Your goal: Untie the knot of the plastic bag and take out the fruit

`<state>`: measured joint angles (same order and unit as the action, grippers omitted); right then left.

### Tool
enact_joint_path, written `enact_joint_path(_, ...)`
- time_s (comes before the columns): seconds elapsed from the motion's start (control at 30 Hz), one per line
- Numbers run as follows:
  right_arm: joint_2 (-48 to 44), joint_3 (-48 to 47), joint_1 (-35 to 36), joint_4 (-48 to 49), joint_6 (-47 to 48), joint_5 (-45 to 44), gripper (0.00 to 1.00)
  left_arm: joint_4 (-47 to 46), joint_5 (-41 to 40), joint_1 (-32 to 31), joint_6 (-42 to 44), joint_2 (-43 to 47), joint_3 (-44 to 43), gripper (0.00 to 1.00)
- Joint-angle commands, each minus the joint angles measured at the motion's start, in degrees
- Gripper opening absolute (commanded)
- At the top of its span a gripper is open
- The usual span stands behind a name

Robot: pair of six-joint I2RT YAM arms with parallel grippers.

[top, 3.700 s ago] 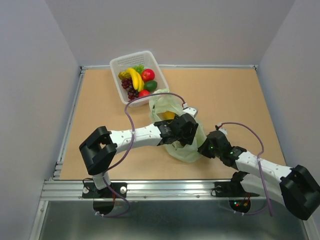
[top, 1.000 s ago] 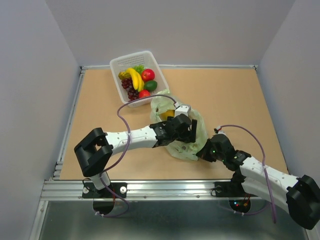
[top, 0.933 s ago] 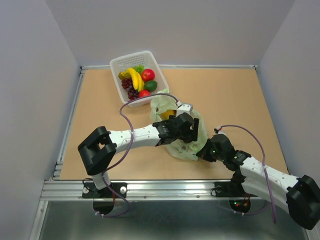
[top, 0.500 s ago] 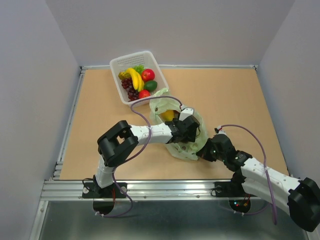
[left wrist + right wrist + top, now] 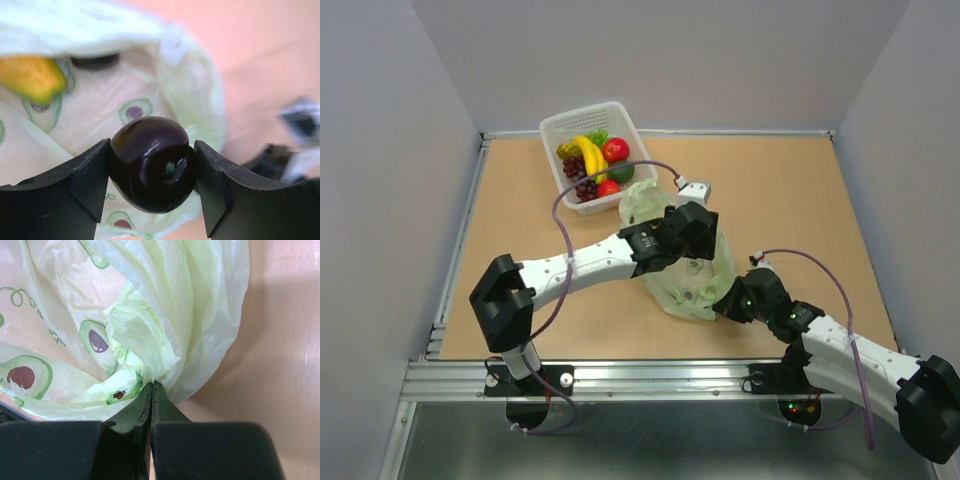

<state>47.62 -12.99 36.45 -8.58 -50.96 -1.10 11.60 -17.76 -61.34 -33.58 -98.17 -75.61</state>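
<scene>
Glossy dark round toy fruit [image 5: 152, 162] clamped squarely between left gripper [image 5: 151, 172] fingers [image 5: 89, 176], above open mouth of thin pale green plastic bag [image 5: 192, 87]. Right gripper [image 5: 151, 392] pinched closed on bag's crumpled edge, right at fingertips.

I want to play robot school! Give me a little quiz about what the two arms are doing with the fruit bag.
1. True or false: the left gripper is squeezing a dark fruit between its fingers.
2. Pick one: what is the right gripper pinching? A) a spoon B) the plastic bag C) a cup
3. Fill the gap: the banana lies in the white ____.

Key: 1 true. 2 B. 3 basket.
</scene>
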Motion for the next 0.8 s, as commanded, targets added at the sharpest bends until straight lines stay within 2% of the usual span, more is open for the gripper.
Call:
enact_joint_path(0.0,0.11,1.04,0.12,0.41,0.42,-1.45,0.01,1.85,-0.96,1.31,5.01,8.6,-8.92,0.35)
enact_joint_path(0.13,0.29,0.87,0.2,0.41,0.6,-1.62,0.01,4.48,-0.09,6.22,8.44,12.82,-15.16,0.35)
enact_joint_path(0.23,-0.06,0.69,0.12,0.32,0.69,-1.8,0.01,5.63,3.07,16.47,9.93,16.51,-18.07,0.35)
enact_joint_path(0.27,-0.07,0.69,0.2,0.32,0.69,-1.88,0.01,5.63,2.91,16.52,9.94,17.13,-17.9,0.35)
enact_joint_path(0.37,0.11,0.51,0.12,0.32,0.6,-1.97,0.01,5.46,3.6,25.81,11.7,17.23,-17.55,0.36)
enact_joint_path(0.4,0.02,0.43,0.12,0.4,0.6,-2.06,0.01,5.46,4.83,30.88,11.61,16.96,-17.11,0.36)
enact_joint_path(0.53,0.46,-0.36,0.12,0.32,0.77,-2.06,0.01,4.93,9.3,40.83,11.0,13.1,-15.09,0.38)
enact_joint_path(0.63,0.37,-0.98,0.12,0.14,0.69,-1.97,0.01,4.4,11.68,45.68,11.69,7.92,-14.47,0.41)
enact_joint_path(0.77,0.11,-1.33,0.12,-0.21,0.86,-1.89,0.01,5.1,12.57,48.07,13.45,-0.78,-16.23,0.49)
